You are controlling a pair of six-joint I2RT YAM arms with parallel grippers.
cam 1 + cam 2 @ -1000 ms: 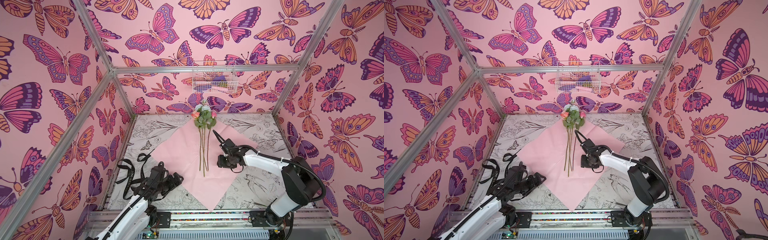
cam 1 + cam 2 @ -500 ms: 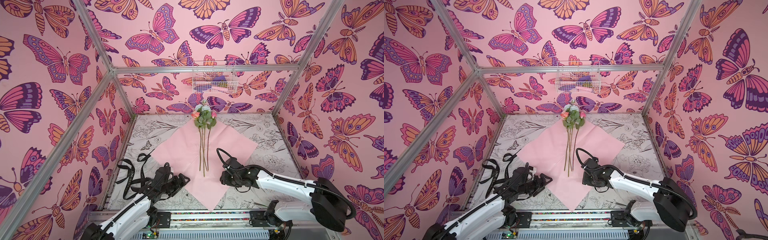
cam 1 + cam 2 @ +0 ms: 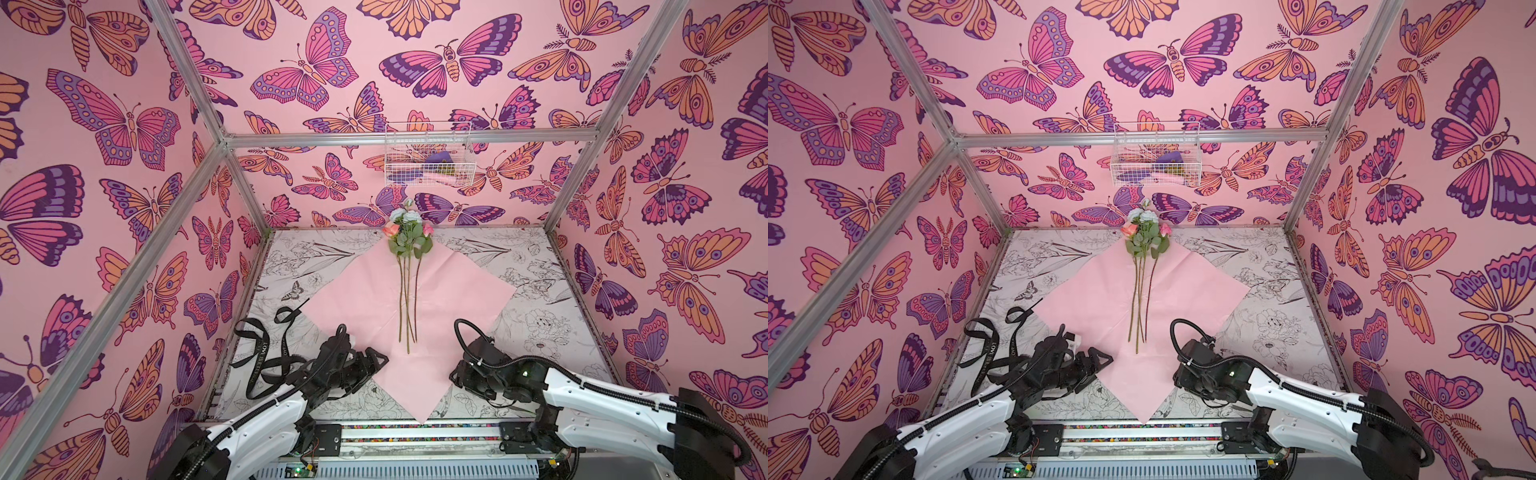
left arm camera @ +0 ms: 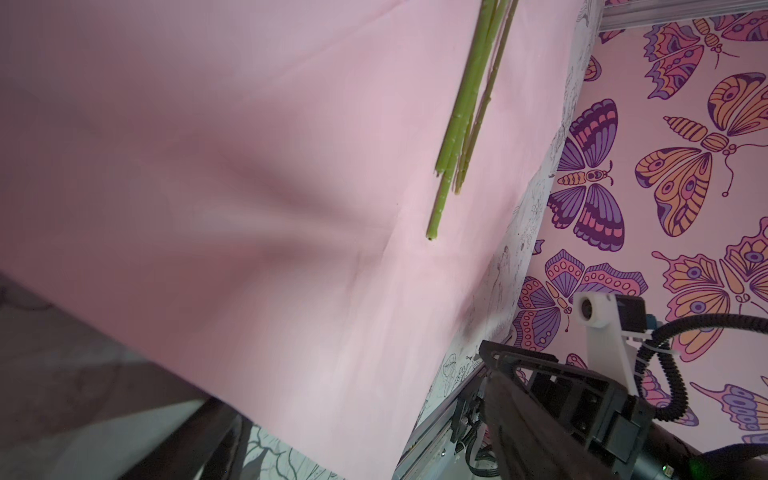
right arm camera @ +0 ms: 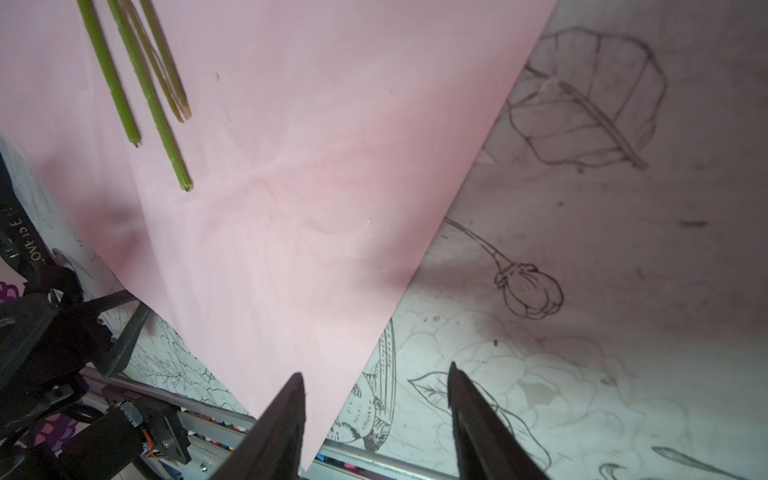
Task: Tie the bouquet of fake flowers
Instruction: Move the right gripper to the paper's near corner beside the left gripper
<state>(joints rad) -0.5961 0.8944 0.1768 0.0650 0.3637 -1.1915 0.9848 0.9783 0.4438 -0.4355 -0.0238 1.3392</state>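
The bouquet of fake flowers (image 3: 409, 235) (image 3: 1145, 232) lies loose on a pink wrapping paper sheet (image 3: 365, 299) set as a diamond, blooms toward the back wall. Its green stem ends (image 4: 446, 166) (image 5: 166, 124) point at the front. My left gripper (image 3: 376, 368) (image 4: 349, 374) is open at the paper's front-left edge, with its jaws wide apart and the paper lying flat between them. My right gripper (image 3: 455, 376) (image 5: 376, 372) is open low at the front-right edge. One of its fingers (image 5: 286, 415) is over the paper, while its mate hangs over the printed mat. Neither holds anything.
A long black ribbon (image 3: 266, 357) with pale lettering lies coiled on the mat left of the left gripper. A white wire basket (image 3: 428, 153) hangs on the back wall. A metal rail (image 3: 415, 432) runs along the front edge, just past the paper's near corner.
The right gripper drew back from beside the stems to the paper's front-right edge. The left gripper crept toward the paper's front-left edge, jaws narrowing slightly.
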